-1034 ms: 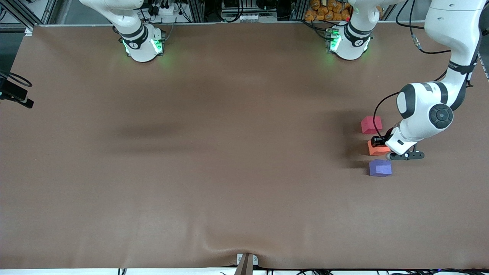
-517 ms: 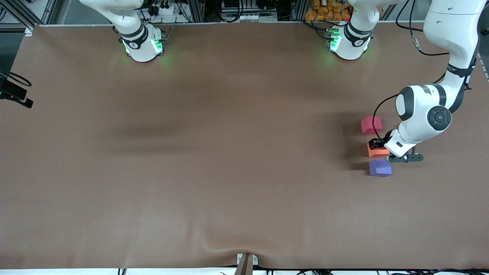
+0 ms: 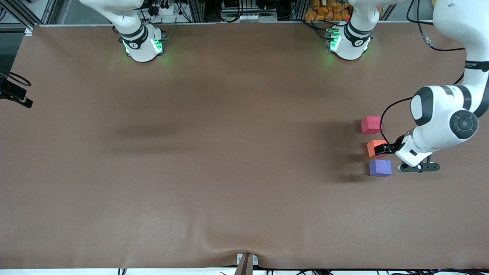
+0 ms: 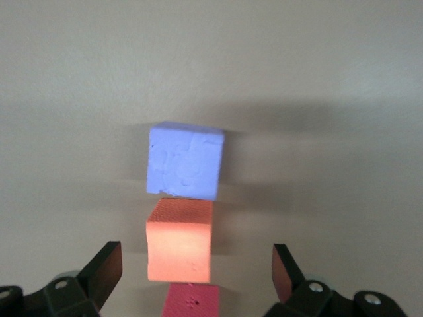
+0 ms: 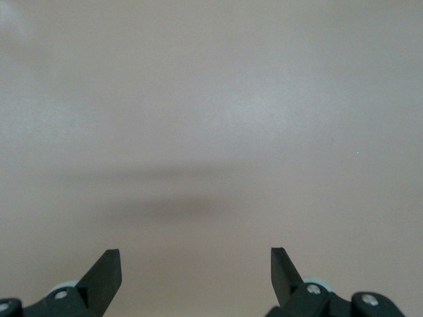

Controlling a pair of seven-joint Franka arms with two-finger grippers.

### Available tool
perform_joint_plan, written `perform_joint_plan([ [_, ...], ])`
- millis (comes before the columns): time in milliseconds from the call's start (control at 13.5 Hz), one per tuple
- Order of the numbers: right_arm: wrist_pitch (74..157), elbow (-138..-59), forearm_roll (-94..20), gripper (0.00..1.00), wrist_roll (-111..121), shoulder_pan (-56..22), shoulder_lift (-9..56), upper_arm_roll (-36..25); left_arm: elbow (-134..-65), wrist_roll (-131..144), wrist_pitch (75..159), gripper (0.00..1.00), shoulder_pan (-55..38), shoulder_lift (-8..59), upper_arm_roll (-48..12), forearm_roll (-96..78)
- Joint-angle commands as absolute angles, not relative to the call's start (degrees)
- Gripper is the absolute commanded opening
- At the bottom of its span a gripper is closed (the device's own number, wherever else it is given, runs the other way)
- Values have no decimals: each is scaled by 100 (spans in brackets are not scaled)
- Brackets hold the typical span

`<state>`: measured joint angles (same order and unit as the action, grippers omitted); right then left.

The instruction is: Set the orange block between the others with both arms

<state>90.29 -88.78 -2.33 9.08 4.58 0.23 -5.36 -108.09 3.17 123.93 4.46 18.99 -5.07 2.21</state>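
My left end effector [image 4: 196, 277], jaws wide and empty, has lifted well clear of the matte orange foam cube [image 3: 376, 148]; right end effector [image 5: 195, 277] waits open.

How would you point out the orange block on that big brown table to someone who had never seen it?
Look toward the left arm's end of the brown table, where three small cubes sit in a short row beside the open left gripper. The orange block is the middle one. The pinkish-red cube lies farther from the front camera and the purple-blue cube nearer; only the middle one is bright orange.
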Motion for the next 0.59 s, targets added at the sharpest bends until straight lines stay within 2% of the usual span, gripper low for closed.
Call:
perform_joint_plan([
  [0, 8991, -8851, -255, 100, 896, 545, -26, -475, -10373, 448, 11963, 100, 475, 1819, -580, 272],
  [295, 8982, -8851, -255, 100, 896, 545, -26, -475, -9994, 431, 11883, 100, 475, 1793, -659, 325],
  [517, 8982, -8851, -255, 100, 896, 545, -26, -475, -9459, 439, 11296, 100, 387, 1705, -712, 325],
])
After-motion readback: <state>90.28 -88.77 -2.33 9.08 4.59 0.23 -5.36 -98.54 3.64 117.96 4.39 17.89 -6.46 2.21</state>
